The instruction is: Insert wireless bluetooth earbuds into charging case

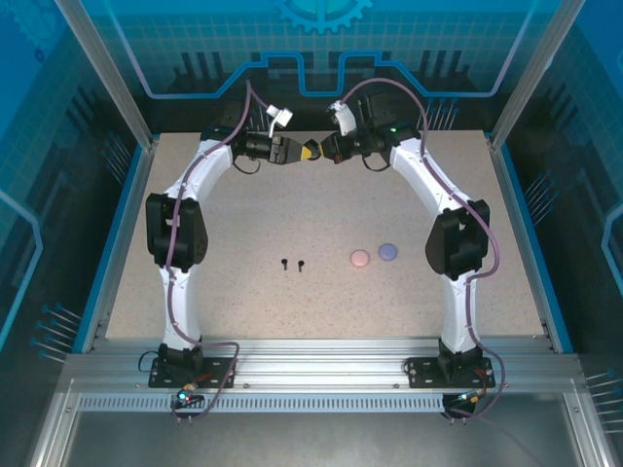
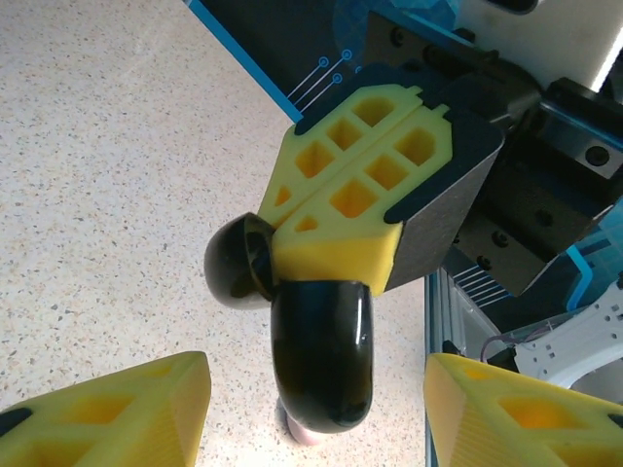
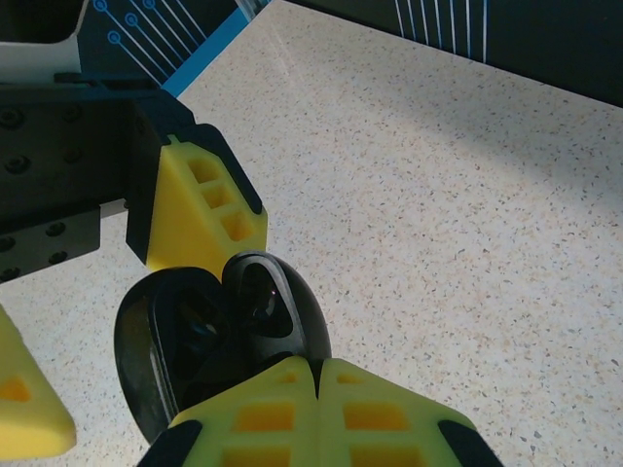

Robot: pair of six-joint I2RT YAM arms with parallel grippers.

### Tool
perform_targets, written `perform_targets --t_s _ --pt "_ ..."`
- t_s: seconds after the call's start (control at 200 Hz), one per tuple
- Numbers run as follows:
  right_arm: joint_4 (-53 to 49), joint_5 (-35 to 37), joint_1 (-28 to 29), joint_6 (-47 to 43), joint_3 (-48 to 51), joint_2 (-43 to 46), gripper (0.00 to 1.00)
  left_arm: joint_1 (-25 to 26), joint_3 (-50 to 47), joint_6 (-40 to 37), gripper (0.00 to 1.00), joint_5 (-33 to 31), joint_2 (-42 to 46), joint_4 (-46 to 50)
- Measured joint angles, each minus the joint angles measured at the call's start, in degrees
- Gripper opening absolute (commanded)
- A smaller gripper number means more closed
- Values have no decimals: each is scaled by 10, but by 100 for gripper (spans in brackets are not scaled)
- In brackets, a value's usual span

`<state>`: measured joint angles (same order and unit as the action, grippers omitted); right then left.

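Top view. Both arms arch over the table (image 1: 243, 214) and meet at upper centre of the frame. Left gripper (image 1: 292, 151) and right gripper (image 1: 323, 150) stand nose to nose, a bit of yellow showing between them.

Right wrist view. Right gripper (image 3: 316, 375) at the bottom edge, its yellow fingers pressed together with no gap. They clamp the black charging case (image 3: 214, 341), which sits lower left of centre with its lid swung open. Glossy shell, dark inside; contents too dim to make out.

Left wrist view. The black charging case (image 2: 321, 355) hangs at lower centre, its lid (image 2: 238, 261) out to the left. The right gripper's closed fingers (image 2: 360, 185) come in from the upper right and pinch it at the hinge end. Left gripper (image 2: 316, 389) is spread, one yellow finger in each bottom corner with the case in the gap between them. One finger sits very close to the lid in the right wrist view, upper left; contact possible, but I cannot tell.

Task items, top view. Two black earbuds (image 1: 284, 265) lie side by side on the table just left of centre, well apart from both grippers. To their right, a pink round case (image 1: 360, 258) and a lilac round case (image 1: 388, 251), both closed, near each other.
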<state>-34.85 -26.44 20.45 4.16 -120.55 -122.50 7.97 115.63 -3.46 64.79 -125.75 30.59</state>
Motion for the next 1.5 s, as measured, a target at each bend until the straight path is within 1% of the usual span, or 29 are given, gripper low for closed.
perform_targets --t_s 0.245,0.405,0.535,0.81,1.085,1.351,1.501 --pt "-17 -13 0 -10 -25 -2 0 0 22 -17 57 19 0 28" --pt "-28 -16 1 -17 -45 -15 0 0 23 -27 52 24 -3 38" --pt "-37 -17 2 -19 -54 -26 0 0 23 -30 50 26 -7 42" --pt "-48 -19 2 -23 -55 -33 0 0 23 -31 46 26 -9 52" --pt "-50 -23 2 -23 -56 -33 0 0 24 -33 39 26 -11 54" --pt "-50 -23 3 -23 -56 -33 0 1 31 -42 37 26 -18 57" --pt "-50 -24 5 -23 -56 -33 0 1 31 -42 33 26 -18 59"
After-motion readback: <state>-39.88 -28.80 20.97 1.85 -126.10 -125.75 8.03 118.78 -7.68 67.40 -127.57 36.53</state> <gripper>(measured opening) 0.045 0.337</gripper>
